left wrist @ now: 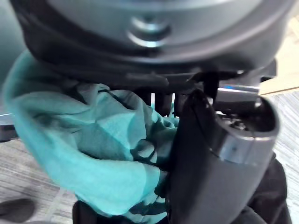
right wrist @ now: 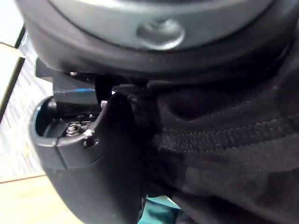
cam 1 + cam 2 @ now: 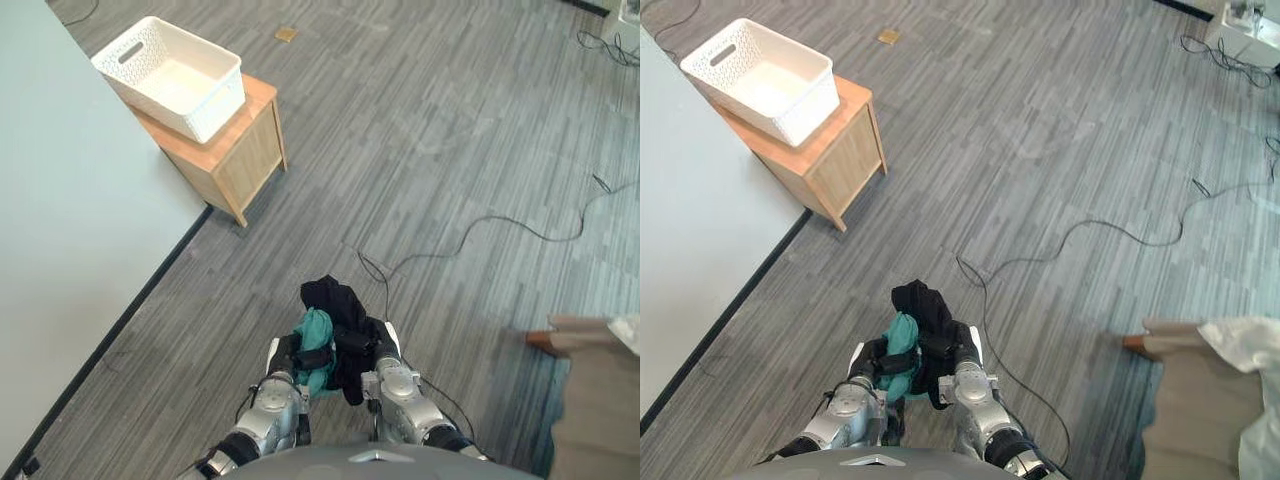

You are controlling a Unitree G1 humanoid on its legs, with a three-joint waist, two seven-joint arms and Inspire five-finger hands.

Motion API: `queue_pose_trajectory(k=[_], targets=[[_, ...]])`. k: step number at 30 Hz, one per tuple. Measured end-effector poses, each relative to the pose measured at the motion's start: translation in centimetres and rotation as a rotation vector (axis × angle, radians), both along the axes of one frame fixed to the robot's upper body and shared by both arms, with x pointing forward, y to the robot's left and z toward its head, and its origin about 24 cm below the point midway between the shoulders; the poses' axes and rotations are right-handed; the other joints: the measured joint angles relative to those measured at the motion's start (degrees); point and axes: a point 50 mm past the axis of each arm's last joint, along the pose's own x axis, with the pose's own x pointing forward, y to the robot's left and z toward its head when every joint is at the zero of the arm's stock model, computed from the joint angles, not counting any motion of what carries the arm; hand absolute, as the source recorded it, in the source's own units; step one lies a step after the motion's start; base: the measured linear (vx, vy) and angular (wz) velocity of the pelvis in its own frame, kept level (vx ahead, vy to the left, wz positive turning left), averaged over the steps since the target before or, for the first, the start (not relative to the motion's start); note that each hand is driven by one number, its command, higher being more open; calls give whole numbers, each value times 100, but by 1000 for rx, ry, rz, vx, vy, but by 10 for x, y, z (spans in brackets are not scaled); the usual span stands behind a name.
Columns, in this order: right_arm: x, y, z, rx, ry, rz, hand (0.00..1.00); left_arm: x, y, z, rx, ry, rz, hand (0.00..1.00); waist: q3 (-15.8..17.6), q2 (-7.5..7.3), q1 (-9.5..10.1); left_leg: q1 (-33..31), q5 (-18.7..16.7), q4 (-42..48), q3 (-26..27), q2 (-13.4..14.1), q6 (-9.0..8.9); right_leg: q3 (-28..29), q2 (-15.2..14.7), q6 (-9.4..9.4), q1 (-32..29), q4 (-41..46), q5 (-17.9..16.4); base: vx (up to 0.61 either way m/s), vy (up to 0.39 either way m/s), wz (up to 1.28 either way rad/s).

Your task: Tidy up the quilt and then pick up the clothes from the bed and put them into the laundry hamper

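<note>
**Robot grips bundled laundry, hamper waits across the floor**

The robot's left hand (image 3: 292,356) is curled into a teal garment (image 3: 318,333), while its right hand (image 3: 372,352) clamps a black garment (image 3: 333,298), thumb pressed into the cloth. The two pieces are bunched into one bundle between the hands, held low in front of the robot above the grey floor (image 3: 430,150). Both look soft, light and limp, more likely to sag or slip loose than to come to harm. The surest hold therefore appears to be deep in the gathered folds, with trailing ends tucked in. The teal piece is thin and crumpled. The black one looks thicker, with a stitched seam and a peak of cloth standing above the hands. The white laundry hamper (image 3: 215,108), perforated and empty, sits on a small wooden cabinet (image 3: 240,150) beside the wall, well apart from the bundle. The bed stands near on the robot's right.
</note>
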Motion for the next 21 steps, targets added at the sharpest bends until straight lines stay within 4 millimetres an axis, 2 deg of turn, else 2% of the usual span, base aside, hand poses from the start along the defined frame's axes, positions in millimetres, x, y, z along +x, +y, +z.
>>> queue_pose_trajectory(k=[1,3,4,5,6,7,8,9,10,11,12,13,14,15,16,17,18,20,21], targets=[[6,0,7,15,-48,-1,0,0,0,-1,13,0,-28,0,48,39,-72,237,-177,-47,-193,130,-95,-268,-6,-59,-369,-903,-124,517,-202,76],[14,-2,13,30,-83,-10,0,2,-1,0,35,-14,-73,0,90,83,-149,407,-270,-112,-276,295,-183,-421,-8,45,-571,-2386,7,562,-280,76],[17,-2,15,35,-93,-16,0,4,-3,1,41,-23,-98,0,111,119,-150,618,-401,-235,-269,419,-403,-531,-14,155,-553,-3746,402,602,-339,67],[13,-1,13,38,-80,-18,0,1,-1,1,47,-26,-111,0,92,8,-109,917,-609,-325,-224,417,-719,-611,-80,157,-482,-4860,1143,619,-345,55],[13,0,12,39,-76,-16,0,0,-2,1,49,-21,-118,0,93,21,-127,1090,-721,-368,-215,493,-824,-653,-83,171,-425,-4778,1945,663,-328,1],[19,-4,15,17,-91,-1,0,2,-7,2,35,-23,-123,0,87,309,-108,1208,-710,-352,-41,808,-914,-703,158,116,-567,-4298,1803,660,-306,-28],[24,-5,18,-4,-111,3,0,6,-8,4,26,-35,-136,0,104,370,-150,1212,-545,-102,107,925,-1023,-715,253,-47,-666,-3794,1434,766,-356,-36],[24,-7,18,-8,-110,-4,0,8,-9,5,21,-40,-143,0,105,374,-177,1180,-461,172,141,971,-1027,-725,276,-107,-645,-3569,1202,721,-391,-6],[20,-14,14,-31,-102,-18,0,9,-13,7,-3,-47,-154,0,110,383,-278,882,-170,1425,101,1139,-1054,-811,377,-163,-281,-3390,759,595,-339,6],[18,-16,13,-37,-95,-22,0,8,-14,7,-13,-44,-157,0,116,393,-285,677,101,2101,79,1221,-1048,-811,442,-189,-45,-3487,662,714,-359,-7],[15,-18,11,-40,-88,-27,0,5,-14,5,-33,-33,-141,0,133,443,-259,151,804,3620,-93,1416,-1204,-756,639,-269,558,-3937,579,472,-154,-27],[13,-18,10,-40,-85,-28,0,6,-14,6,-43,-38,-134,0,158,485,-246,-163,733,4486,-162,1475,-1244,-704,784,-327,856,-4173,545,677,-194,-66],[12,-17,10,-36,-83,-29,0,6,-15,9,-59,-50,-124,0,199,483,-133,-718,408,5857,-146,1524,-1194,-503,979,-389,1342,-4491,508,427,-66,-81],[11,-16,10,-34,-80,-29,0,5,-16,9,-66,-52,-120,0,213,450,-43,-1057,198,6347,-25,1491,-1163,-337,1045,-421,1652,-4692,484,529,-69,-109],[12,-16,10,-36,-84,-31,0,5,-18,11,-79,-65,-112,0,215,413,84,-1475,-20,6466,155,1433,-1054,-109,1083,-422,1973,-4970,483,530,-27,-88],[14,-16,11,-38,-89,-32,0,7,-19,14,-88,-76,-108,0,218,401,129,-1696,-110,6350,224,1382,-996,17,1091,-393,2089,-5074,501,535,-8,-104],[19,-16,14,-42,-103,-33,0,12,-22,18,-106,-97,-86,0,237,381,229,-2073,-264,5923,306,1273,-976,282,1078,-372,2313,-5298,515,526,59,-105],[24,-14,18,-42,-120,-33,0,15,-23,21,-125,-105,-57,0,247,336,349,-2402,-441,4678,391,1058,-859,534,962,-322,2605,-5600,487,534,157,-94],[27,-13,19,-40,-127,-31,0,17,-23,22,-129,-110,-52,0,255,232,363,-2438,-416,3490,542,881,-799,603,776,-153,2788,-5712,380,541,214,-50]])
